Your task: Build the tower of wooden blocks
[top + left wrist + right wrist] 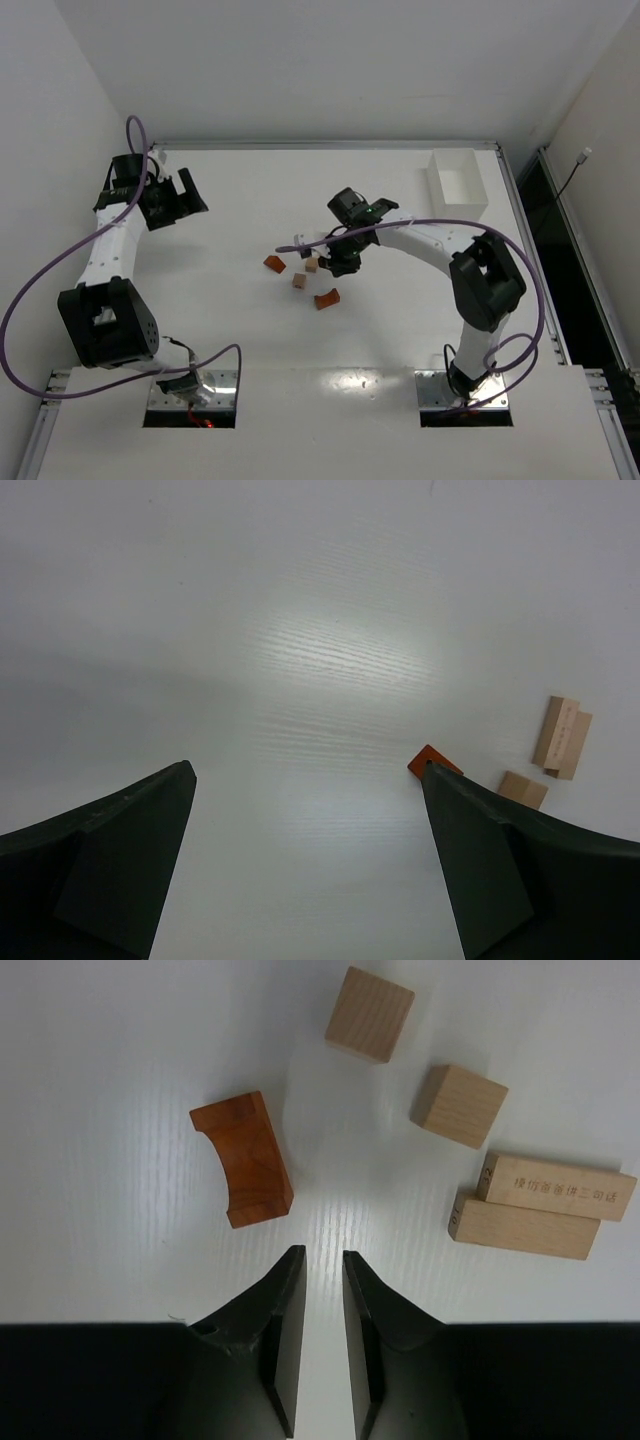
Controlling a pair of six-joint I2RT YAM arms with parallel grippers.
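The wood blocks lie loose on the white table. In the right wrist view I see a reddish-orange arch [245, 1158], two tan cubes [369, 1013] [459, 1106], and two tan bars [545, 1205] lying side by side, one overlapping the other. A second reddish-orange block [274, 264] lies further left. No tower stands. My right gripper [323, 1252] hovers just short of the blocks, its jaws nearly together with only a narrow gap and nothing between them. My left gripper [185, 195] is wide open and empty at the far left. Its view shows the orange block's corner [430, 760] and the bars [562, 738].
A white rectangular box [457, 183] stands at the back right of the table. The right arm's purple cable [420, 222] hangs over the table near the blocks. Walls enclose the table on the left, back and right.
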